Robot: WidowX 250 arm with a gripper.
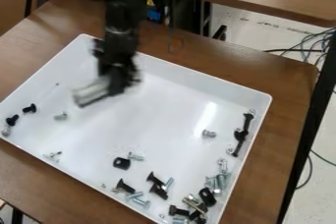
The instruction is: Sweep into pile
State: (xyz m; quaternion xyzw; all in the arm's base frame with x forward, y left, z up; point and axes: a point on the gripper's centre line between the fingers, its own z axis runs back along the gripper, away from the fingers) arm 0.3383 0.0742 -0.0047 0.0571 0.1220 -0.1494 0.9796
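And here the hand [118,83] is hanging over the far left part of the white tray [177,68], gripping what is looking like a pale bar [92,92]; blur is hiding exactly how wide it is opening. The bar is sticking out sideways, its long axis slanting from the hand towards the tray's left corner.

Now the count! Two black screws [29,108] are sitting inside the tray's left corner, one silver screw [7,130] lying just beside them. One silver bolt [60,116] is lying further in, another, a lone bolt [209,133], nearer the tray's right wall. Along that wall, black bolts [240,133] are forming a line, its long axis running with the wall. One black bracket [121,163] is resting towards the tray's near wall, and a jumbled heap of hardware [197,203] is crowding the near corner, overlapping too much for counting. The brown surface [289,80] is carrying the tray.
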